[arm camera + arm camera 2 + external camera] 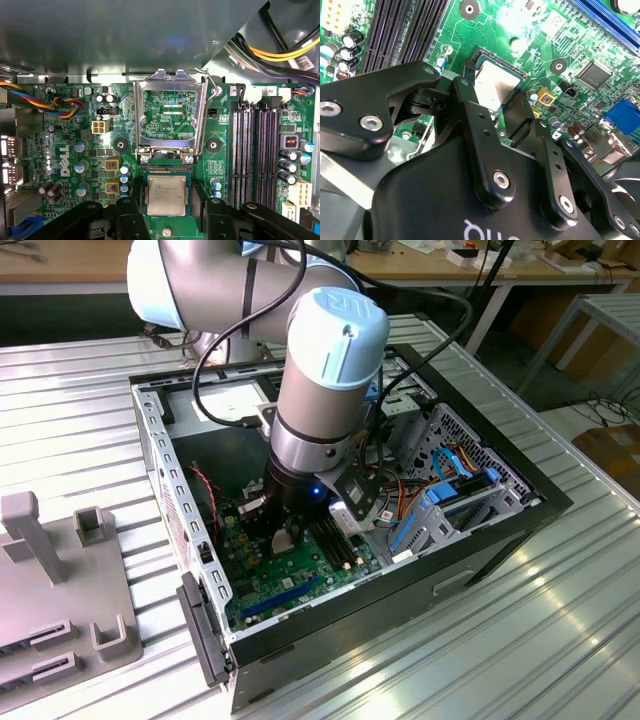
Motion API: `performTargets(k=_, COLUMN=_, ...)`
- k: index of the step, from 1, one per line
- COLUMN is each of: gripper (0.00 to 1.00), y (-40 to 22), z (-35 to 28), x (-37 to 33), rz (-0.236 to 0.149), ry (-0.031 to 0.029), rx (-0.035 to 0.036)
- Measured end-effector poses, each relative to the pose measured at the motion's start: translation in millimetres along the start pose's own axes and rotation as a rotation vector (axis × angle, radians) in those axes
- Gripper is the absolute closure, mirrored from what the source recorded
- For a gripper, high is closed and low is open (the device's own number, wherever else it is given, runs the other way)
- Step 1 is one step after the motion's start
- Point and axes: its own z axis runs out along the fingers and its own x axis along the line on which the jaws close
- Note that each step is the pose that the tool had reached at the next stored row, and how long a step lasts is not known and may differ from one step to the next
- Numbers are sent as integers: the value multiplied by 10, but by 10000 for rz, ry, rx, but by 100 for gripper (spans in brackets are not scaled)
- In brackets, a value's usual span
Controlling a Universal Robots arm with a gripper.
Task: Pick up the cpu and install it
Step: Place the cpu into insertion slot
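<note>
The gripper (169, 204) is straddling the cpu (166, 195) — whether it is pinching it, I cannot tell. The cpu is lying flat on the board (220, 170), adjoining the swung-open metal frame (170, 80).

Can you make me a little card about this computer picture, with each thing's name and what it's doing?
place: open computer case on a metal table
board: green motherboard inside the case
cpu: flat, silver top up, at the socket spot
socket cover: flipped up, open
gripper: inside the case, right at the cpu
</note>
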Motion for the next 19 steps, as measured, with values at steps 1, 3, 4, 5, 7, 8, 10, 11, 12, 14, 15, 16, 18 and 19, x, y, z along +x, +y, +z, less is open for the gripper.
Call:
performTargets(k=1, gripper=53, y=1, z=2, x=0, rz=0, ry=-1, rx=-2)
performTargets(k=3, gripper=53, y=1, z=2, x=0, rz=1, ry=-1, rx=-3)
performTargets(k=4, gripper=53, y=2, z=2, x=-1, rz=0, ry=-1, rx=-4)
performTargets(k=5, gripper=53, y=5, z=2, x=-1, rz=1, ry=-1, rx=-1)
performTargets(k=7, gripper=53, y=10, z=2, x=-1, rz=-2, ry=-1, rx=-3)
performTargets(k=8, gripper=53, y=10, z=2, x=-1, rz=-1, ry=-1, rx=-3)
performTargets(k=10, gripper=53, y=11, z=4, x=-1, rz=0, ry=-1, rx=-3)
performTargets(k=11, gripper=53, y=11, z=5, x=-1, rz=0, ry=0, rx=-3)
performTargets(k=12, gripper=53, y=11, z=9, x=-1, rz=0, ry=-1, rx=-3)
performTargets(k=14, gripper=53, y=10, z=21, x=-1, rz=1, ry=-2, rx=-5)
performTargets(k=15, gripper=53, y=8, z=25, x=-1, rz=2, ry=-2, rx=-9)
performTargets(k=16, gripper=53, y=7, z=27, x=-1, rz=2, ry=-1, rx=-9)
performTargets(k=18, gripper=53, y=5, z=31, x=-2, rz=0, ry=-1, rx=-11)
performTargets(k=19, gripper=53, y=5, z=27, x=-2, rz=0, ry=3, rx=-3)
